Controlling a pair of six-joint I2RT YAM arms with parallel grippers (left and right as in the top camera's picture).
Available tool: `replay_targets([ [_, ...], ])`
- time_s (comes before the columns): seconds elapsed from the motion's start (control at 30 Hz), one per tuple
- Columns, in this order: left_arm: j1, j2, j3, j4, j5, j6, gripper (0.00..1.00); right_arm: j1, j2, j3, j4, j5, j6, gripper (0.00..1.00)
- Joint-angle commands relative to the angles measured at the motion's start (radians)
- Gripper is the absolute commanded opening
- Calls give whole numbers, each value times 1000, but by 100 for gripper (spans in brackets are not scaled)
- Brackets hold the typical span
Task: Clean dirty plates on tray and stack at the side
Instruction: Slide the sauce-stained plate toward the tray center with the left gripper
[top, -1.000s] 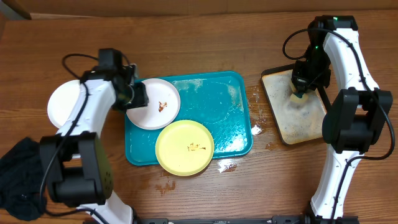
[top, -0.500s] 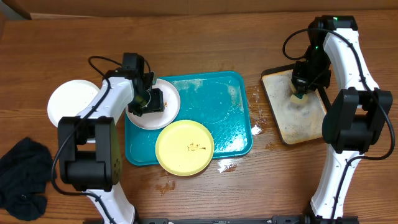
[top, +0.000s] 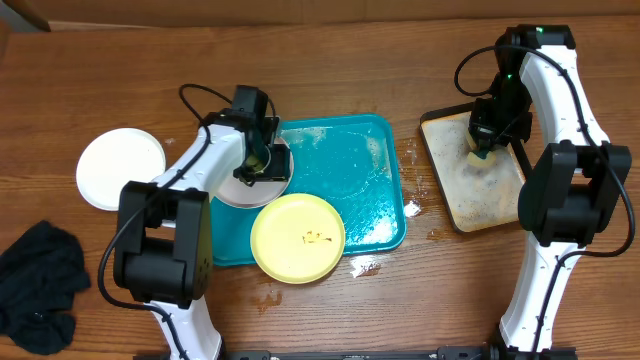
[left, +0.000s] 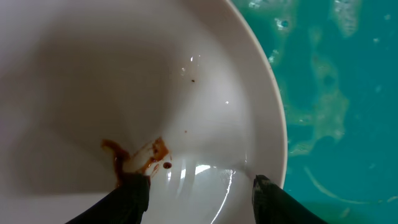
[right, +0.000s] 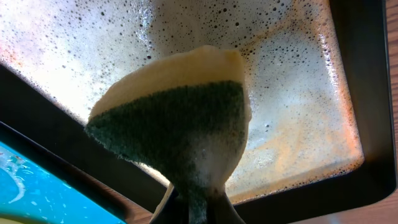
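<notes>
Only the overhead view takes in the whole table (top: 350, 70). The tray (top: 350, 170), a turquoise plastic rectangle with rounded corners and a raised rim, lies in the middle, wet and streaked with foam. A white plate (top: 245, 195) sits over its left edge with the left gripper (top: 255, 160) above it. A yellow plate (top: 297, 238), round and shallow with a small smear at its centre, overhangs the tray's near edge. A second white plate (top: 121, 167) lies on bare wood well to the left, near a dark cloth (top: 40, 285). The left wrist view alone shows the white plate's glossy, smooth surface close up. A reddish-brown smear (left: 134, 155) and a few dark specks mark it. The dark fingers (left: 134, 193) stand apart above the plate with nothing between them; one is by the smear and one is near the rim. To the right, the overhead view shows the right gripper (top: 484, 140) over the soapy tray (top: 480, 200), a smaller, black-rimmed one well apart from the plates. The right wrist view shows its jaws clamped on a sponge (right: 180, 118). The sponge has a coarse green scouring face and soft pale yellow foam behind, and it is pinched at its lower end. It hangs over bubbly, brownish suds.
</notes>
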Motion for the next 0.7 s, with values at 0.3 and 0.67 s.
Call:
replay_targets([
  [0.3, -42, 40, -1, 3, 13, -8, 56, 0, -36, -2, -2, -6, -7, 4],
  [0.67, -69, 40, 79, -22, 1, -23, 70, 0, -36, -2, -3, -6, -8, 4],
])
